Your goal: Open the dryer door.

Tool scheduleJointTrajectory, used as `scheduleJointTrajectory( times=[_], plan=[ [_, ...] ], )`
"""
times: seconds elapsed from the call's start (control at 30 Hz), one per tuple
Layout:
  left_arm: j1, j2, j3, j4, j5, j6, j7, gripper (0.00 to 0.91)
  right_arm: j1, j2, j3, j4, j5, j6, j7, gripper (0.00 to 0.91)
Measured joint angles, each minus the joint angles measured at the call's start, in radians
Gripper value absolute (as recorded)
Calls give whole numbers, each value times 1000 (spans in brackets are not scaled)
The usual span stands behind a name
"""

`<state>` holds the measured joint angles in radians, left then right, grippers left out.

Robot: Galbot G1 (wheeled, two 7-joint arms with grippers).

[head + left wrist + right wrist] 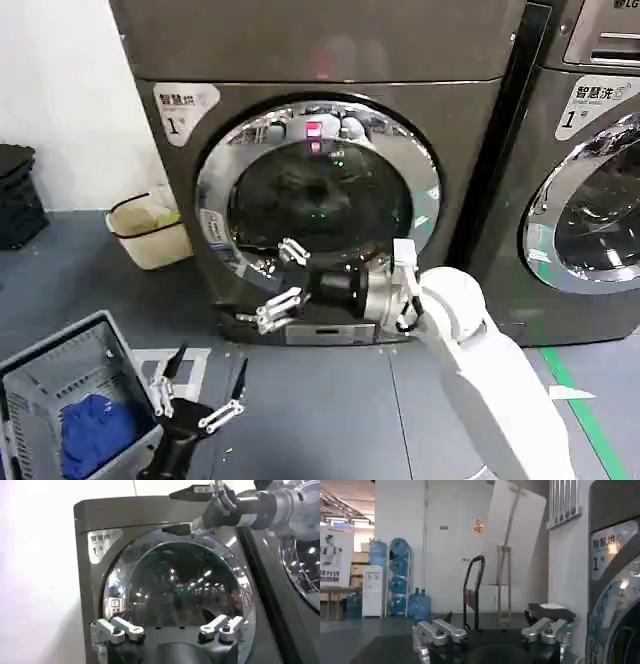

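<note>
One claw at work: right claw (285, 281) splayed wide, empty, at lower left of the dryer door (318, 205), frame centre; door looks shut. Best bet imo: hook a finger behind the rim's left edge, close firmly, pull outward in an arc w/o slipping on chrome. Door: wide shiny chrome ring, dark tinted glass. Left claw (197, 390) idles released, bottom left, near basket (60, 365).

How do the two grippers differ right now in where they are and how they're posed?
The right gripper is raised in front of the dryer door, at the lower left part of its chrome rim, pointing sideways across it; the left gripper hangs low over the floor, well short of the door, pointing toward it. Both have their fingers spread open and hold nothing.
</note>
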<state>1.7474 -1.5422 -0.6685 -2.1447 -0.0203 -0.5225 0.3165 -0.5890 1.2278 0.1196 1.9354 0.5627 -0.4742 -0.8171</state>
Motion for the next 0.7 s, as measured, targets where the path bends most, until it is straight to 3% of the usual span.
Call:
scheduleJointTrajectory(
  times=[0.7],
  plan=[
    [11, 7, -3, -7, -1, -1, 0, 907, 46, 43, -1, -269, -39, 168, 17, 907]
  ],
)
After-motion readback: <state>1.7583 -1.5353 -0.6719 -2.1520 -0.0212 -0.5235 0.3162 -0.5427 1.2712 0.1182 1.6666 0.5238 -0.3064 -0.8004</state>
